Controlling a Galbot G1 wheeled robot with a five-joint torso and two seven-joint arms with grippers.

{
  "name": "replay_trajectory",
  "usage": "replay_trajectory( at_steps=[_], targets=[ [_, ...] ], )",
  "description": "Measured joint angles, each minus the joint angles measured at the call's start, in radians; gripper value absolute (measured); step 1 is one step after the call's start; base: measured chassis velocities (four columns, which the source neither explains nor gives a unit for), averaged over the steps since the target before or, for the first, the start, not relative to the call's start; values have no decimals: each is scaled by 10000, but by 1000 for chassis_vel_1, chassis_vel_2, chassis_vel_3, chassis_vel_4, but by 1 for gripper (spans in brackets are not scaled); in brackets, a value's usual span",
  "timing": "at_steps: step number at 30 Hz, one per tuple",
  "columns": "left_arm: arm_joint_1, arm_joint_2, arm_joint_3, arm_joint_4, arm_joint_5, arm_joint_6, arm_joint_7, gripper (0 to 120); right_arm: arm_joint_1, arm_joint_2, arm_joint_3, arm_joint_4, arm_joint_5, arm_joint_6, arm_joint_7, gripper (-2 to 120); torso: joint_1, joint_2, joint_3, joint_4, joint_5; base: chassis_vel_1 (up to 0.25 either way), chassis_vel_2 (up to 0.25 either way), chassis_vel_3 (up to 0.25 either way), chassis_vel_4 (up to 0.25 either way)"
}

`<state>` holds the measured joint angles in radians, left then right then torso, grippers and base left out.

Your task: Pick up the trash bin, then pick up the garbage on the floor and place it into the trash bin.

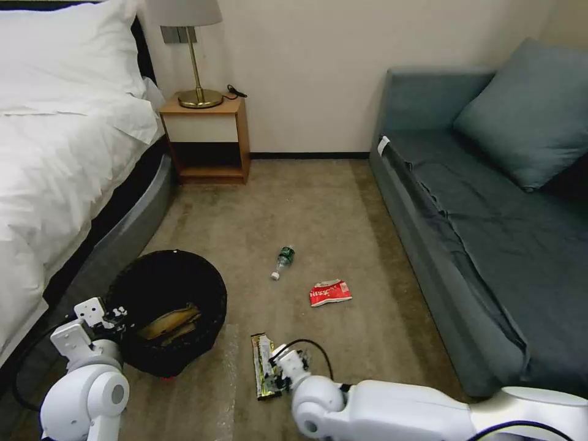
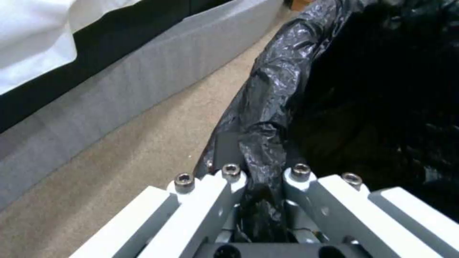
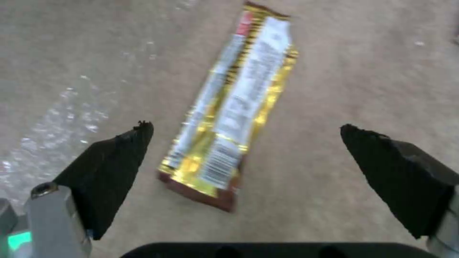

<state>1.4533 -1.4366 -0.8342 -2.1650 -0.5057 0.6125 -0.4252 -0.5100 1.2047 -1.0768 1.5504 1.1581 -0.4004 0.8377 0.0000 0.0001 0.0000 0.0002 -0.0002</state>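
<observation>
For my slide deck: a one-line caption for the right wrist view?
Right gripper open above the long gold wrapper lying flat on the carpet.

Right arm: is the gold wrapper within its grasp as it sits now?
Probably yes. The right gripper hangs open over the gold wrapper, which lies flat on bare carpet between its fingers with nothing in the way. The left gripper holds the trash bin.
</observation>
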Motion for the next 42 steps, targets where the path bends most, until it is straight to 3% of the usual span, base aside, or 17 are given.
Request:
replay_trajectory(
  at_steps=[2,28,39,42],
  targets=[
    [-5,0,-29,27,-37,-12,2,3,27,347,-209,-336,44,49,-30,100,0,0,0,1,1,0,0,0,0],
    [12,-92,-41,198,-31,-104,22,3,-14,1086,-719,-2342,-51,750,-972,98,0,0,0,-1,2,0,0,0,0],
    [17,-87,-74,140,-19,-109,23,3,-110,1087,-730,-2857,-327,862,-1305,78,0,0,-1,-2,2,0,0,0,0],
    [16,-95,-64,149,-10,-109,23,3,-140,1064,-730,-2893,-400,885,-1359,67,0,0,0,-2,2,0,0,0,0]
  ],
)
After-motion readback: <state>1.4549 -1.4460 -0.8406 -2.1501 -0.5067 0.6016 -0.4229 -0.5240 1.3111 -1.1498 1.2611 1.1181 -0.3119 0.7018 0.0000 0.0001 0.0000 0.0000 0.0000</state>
